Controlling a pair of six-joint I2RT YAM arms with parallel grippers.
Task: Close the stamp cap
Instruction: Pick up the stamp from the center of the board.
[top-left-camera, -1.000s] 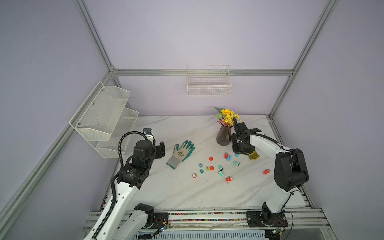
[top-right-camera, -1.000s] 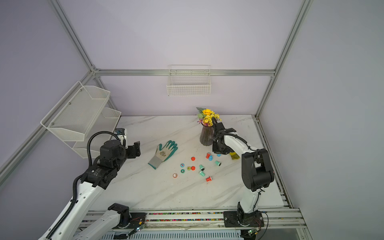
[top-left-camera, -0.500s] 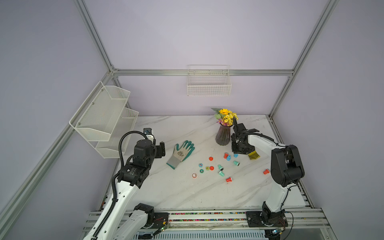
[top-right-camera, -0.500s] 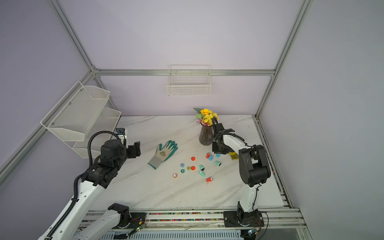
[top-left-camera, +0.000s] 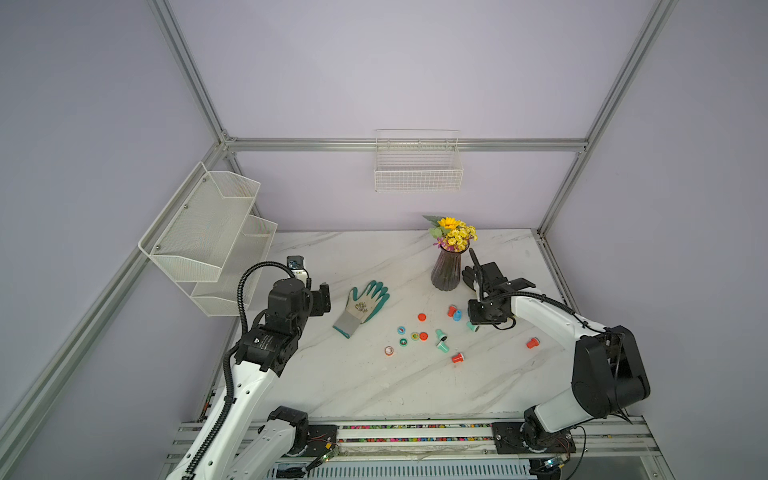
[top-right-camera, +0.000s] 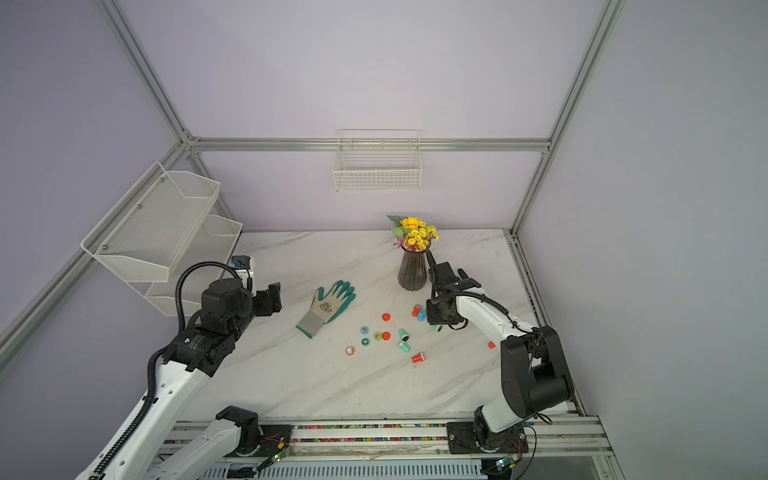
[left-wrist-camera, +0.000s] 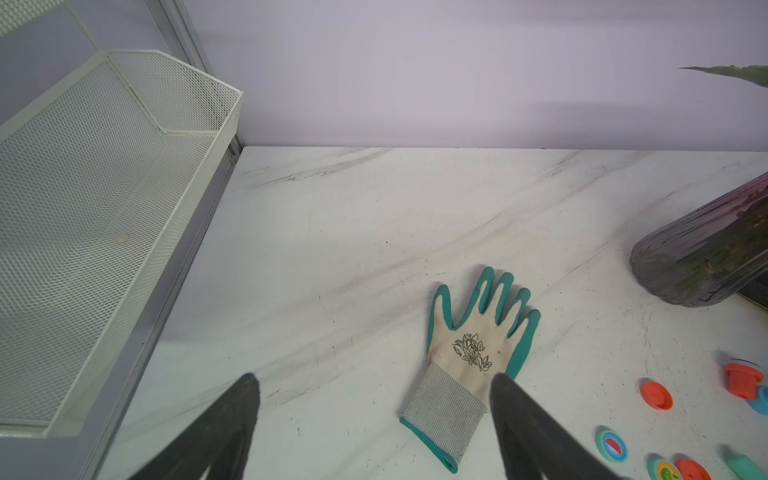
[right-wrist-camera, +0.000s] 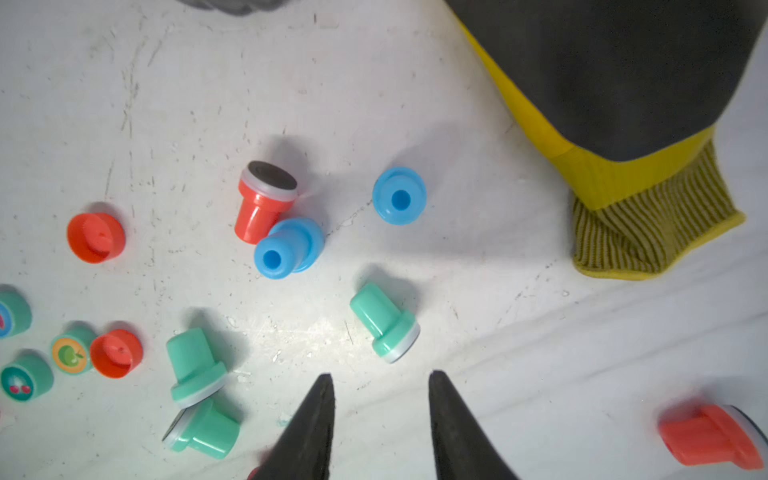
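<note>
Right gripper (right-wrist-camera: 380, 375) — jaws apart, empty — hovers by the tipped mint-green stamp (right-wrist-camera: 384, 322) toward the table's (top-left-camera: 374, 386) right edge, seemingly sized to straddle it; left gripper (left-wrist-camera: 374, 378) spread wide, empty.

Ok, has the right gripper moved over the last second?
Yes: in both top views the right gripper has shifted away from the vase toward a teal stamp, and now stands right beside it.
</note>
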